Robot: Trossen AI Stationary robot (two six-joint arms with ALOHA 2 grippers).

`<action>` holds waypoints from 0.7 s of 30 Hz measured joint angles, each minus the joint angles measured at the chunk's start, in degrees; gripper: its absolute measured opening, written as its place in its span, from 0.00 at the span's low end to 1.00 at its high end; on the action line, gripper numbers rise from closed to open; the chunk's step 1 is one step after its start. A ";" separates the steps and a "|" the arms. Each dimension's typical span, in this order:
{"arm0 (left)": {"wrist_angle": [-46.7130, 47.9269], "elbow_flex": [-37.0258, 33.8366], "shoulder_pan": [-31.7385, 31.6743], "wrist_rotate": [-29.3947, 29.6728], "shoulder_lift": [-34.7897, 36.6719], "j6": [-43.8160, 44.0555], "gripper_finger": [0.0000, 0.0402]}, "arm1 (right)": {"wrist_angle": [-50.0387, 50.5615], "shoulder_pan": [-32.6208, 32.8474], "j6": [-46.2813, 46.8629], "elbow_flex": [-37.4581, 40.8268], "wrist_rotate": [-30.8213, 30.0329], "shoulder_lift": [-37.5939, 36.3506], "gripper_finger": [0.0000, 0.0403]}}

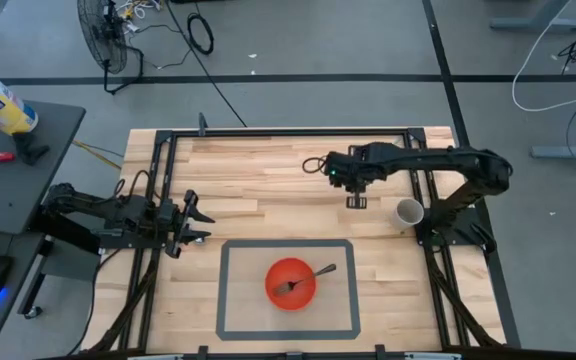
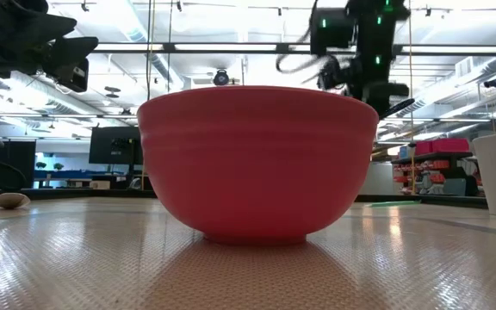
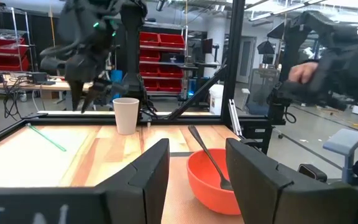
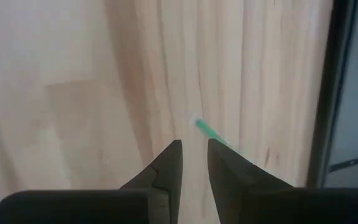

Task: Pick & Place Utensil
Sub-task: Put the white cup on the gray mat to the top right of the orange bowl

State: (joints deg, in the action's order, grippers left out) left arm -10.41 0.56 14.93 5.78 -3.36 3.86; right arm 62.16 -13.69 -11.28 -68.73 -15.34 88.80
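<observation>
**Utensil resting in bowl; both grippers empty**

Utensil: a dark fork [image 1: 306, 279] lies inside the red bowl [image 1: 291, 284], its tined end down in the bowl and its handle leaning out over the rim toward the right arm's side. The left wrist view confirms the lean: the handle rises past the rim, free of any gripper. Judgement: the placing step looks complete, as nothing holds the fork and it sits steady against the bowl wall.

The bowl stands on a grey-bordered mat [image 1: 231, 290] near the front centre of the wooden table [image 1: 268, 170]. That marked area appears to serve as the drop zone.

A white paper cup [image 1: 409, 212] stands upright beside the right arm's base, well apart from the bowl. It may have been the utensil's source; this cannot be confirmed.

Right gripper [image 1: 356, 202]: raised above the table's rear half, pointing down, well clear of bowl and cup. Its fingers [image 4: 166, 168] stand narrowly parted with nothing between them. A thin green stick [image 4: 207, 130] lies on the wood below.

Left gripper [image 1: 193, 222]: waiting low at the table's left edge, aimed toward the bowl, fingers [image 3: 148, 174] partly open, empty.
</observation>
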 joint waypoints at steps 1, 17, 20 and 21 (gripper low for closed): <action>0.00 0.00 0.00 0.00 0.00 0.00 0.41 | -0.07 -1.37 -0.31 0.92 0.38 0.04 0.19; -0.04 -0.01 0.00 0.00 0.00 0.00 0.41 | 9.87 -4.34 5.14 2.60 7.02 -9.25 0.19; -0.05 0.00 0.00 0.00 0.00 0.00 0.41 | 11.46 -3.20 8.90 2.60 9.00 -13.71 0.19; -0.02 0.00 0.01 0.00 0.00 0.00 0.41 | 12.14 -2.65 10.32 2.60 9.70 -15.16 0.19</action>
State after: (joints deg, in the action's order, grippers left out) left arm -10.44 0.56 14.94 5.78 -3.36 3.86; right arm 74.30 -16.34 -0.96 -66.13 -5.64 73.64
